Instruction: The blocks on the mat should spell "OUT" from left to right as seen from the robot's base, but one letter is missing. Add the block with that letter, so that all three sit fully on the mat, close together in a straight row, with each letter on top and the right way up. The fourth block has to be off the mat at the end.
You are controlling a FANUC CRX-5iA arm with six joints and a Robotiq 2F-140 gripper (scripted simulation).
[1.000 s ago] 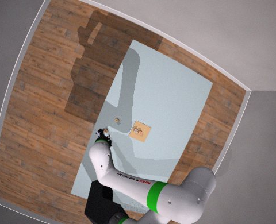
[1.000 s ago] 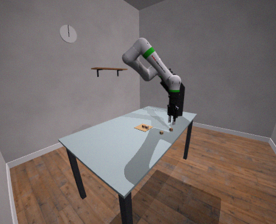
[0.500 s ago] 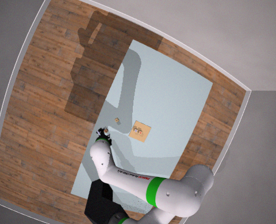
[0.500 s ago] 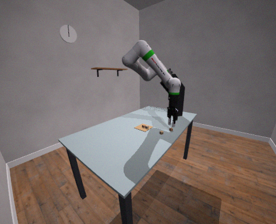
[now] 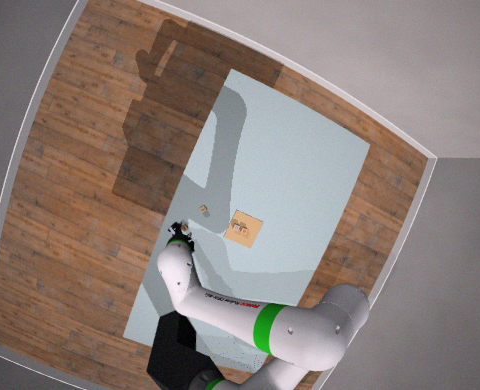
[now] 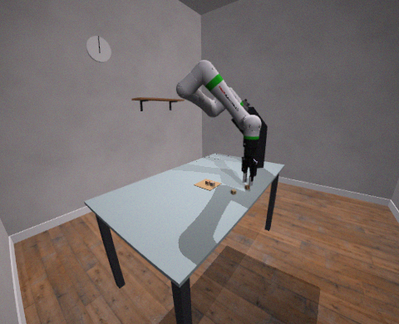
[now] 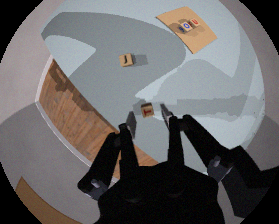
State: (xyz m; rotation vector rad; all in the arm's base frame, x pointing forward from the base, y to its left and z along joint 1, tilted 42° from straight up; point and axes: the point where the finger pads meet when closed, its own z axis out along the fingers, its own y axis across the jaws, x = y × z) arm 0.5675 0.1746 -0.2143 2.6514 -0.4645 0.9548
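A tan mat point(image 5: 244, 225) lies on the pale table and carries two letter blocks point(image 5: 240, 229) side by side; they also show in the wrist view point(image 7: 190, 24). Their letters are a blue O and a red U. A loose block point(image 5: 203, 209) lies off the mat, and it also shows in the wrist view point(image 7: 126, 60). Another block point(image 7: 147, 110) lies near the table's edge. My gripper point(image 7: 147, 113) hangs just above this block, fingers partly open on either side of it and not touching it. In the side view the gripper point(image 6: 248, 181) points straight down over the block point(image 6: 247, 187).
The table edge point(image 7: 77, 106) runs close beside the block under my gripper, with wooden floor beyond. The robot's black base point(image 5: 175, 350) stands at the table's near end.
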